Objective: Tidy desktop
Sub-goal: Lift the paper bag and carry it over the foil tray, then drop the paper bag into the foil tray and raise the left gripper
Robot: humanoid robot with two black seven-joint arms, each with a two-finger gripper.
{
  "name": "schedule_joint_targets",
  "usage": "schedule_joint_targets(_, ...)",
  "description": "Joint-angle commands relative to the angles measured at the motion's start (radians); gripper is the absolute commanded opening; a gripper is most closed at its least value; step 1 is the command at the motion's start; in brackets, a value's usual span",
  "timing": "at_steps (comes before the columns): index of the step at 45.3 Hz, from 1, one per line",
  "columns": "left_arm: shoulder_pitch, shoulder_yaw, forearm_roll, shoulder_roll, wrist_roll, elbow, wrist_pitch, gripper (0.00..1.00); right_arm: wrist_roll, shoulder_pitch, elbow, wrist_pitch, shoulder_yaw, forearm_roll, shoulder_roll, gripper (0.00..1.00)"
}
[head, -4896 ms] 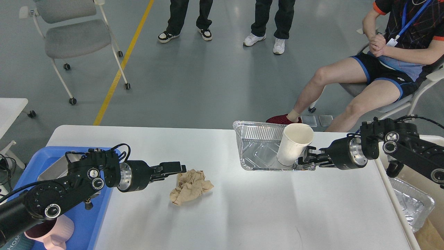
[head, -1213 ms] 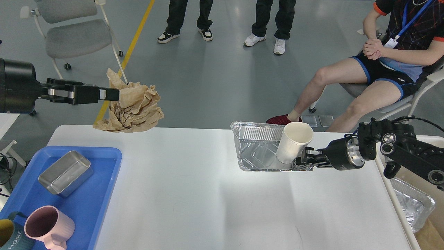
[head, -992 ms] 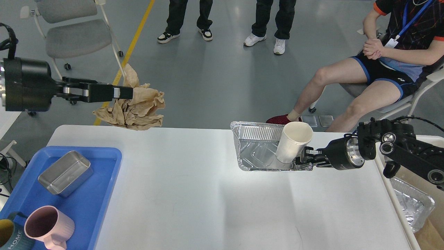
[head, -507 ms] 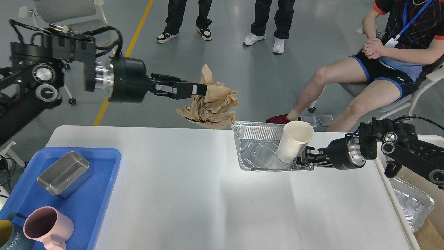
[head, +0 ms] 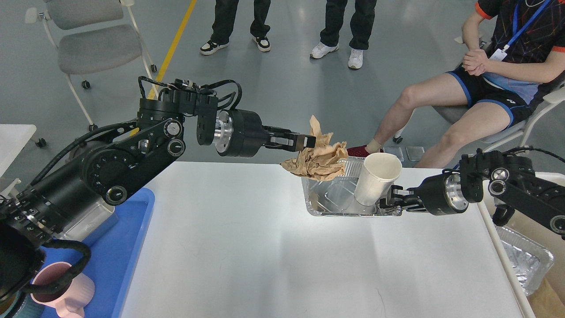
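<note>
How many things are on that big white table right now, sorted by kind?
Foil trays: 1
Paper cups: 1, standing in the foil tray
Blue trays: 1
Pink mugs: 1, on the blue tray
Dark mugs: 1, on the blue tray
Steel boxes: 1, on the blue tray
Crumpled brown paper: 1, held above the foil tray by the left gripper
Total: 7

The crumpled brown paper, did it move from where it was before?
Yes. The crumpled brown paper left the desktop and travelled right. The left gripper now holds it above the foil tray, beside the paper cup.
</note>
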Motion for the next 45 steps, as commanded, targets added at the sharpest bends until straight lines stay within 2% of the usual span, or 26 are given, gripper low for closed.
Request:
schedule_joint_targets(1, 0.016, 0.04, 0.0, -0.042, 0.0, 0.052, 0.049, 0.09, 0.0, 0.0, 0.0, 0.0, 0.002, 0.0, 0.002, 0.0)
schedule_joint_targets(3, 0.021, 0.05, 0.0, -0.055, 0.0, 0.066, 0.06, 0.14, -0.002, 0.0, 0.0, 0.0, 0.002, 0.0, 0.003, 0.0)
schedule_joint_targets(9, 0.045, 0.053, -0.016, -0.108, 0.014, 0.096, 0.101, 0.61, 0.0, 0.0, 0.0, 0.0, 0.002, 0.0, 0.0, 0.0)
schedule_joint_targets(16, 0.059, 0.043, -0.025, -0.114, 0.025, 0.098, 0.107, 0.87, 0.0, 0.0, 0.0, 0.0, 0.004, 0.0, 0.0, 0.0)
schedule_joint_targets(20, 0.062, 0.037, -0.03, -0.114, 0.026, 0.098, 0.106, 0.93, 0.0, 0.0, 0.0, 0.0, 0.002, 0.0, 0.005, 0.0)
schedule_joint_targets(25, 0.061, 0.032, -0.071, -0.111, 0.028, 0.098, 0.106, 0.95, -0.002, 0.0, 0.0, 0.0, 0.002, 0.0, 0.007, 0.0)
schedule_joint_targets(28, 0.062, -0.005, -0.192, -0.111, 0.029, 0.098, 0.122, 0.95, -0.002, 0.0, 0.0, 0.0, 0.002, 0.0, 0.007, 0.0)
schedule_joint_targets(35, 0.116, -0.123, -0.366, -0.112, 0.029, 0.104, 0.23, 0.95, 0.0, 0.0, 0.0, 0.0, 0.002, 0.0, 0.005, 0.0)
schedule_joint_targets(36, 0.152, -0.176, -0.417, -0.112, 0.029, 0.106, 0.286, 0.96, 0.0, 0.0, 0.0, 0.0, 0.002, 0.0, 0.005, 0.0)
schedule_joint_targets(45, 0.312, -0.406, -0.488, -0.112, 0.029, 0.127, 0.348, 0.96, -0.002, -0.002, 0.0, 0.0, 0.002, 0.0, 0.007, 0.0)
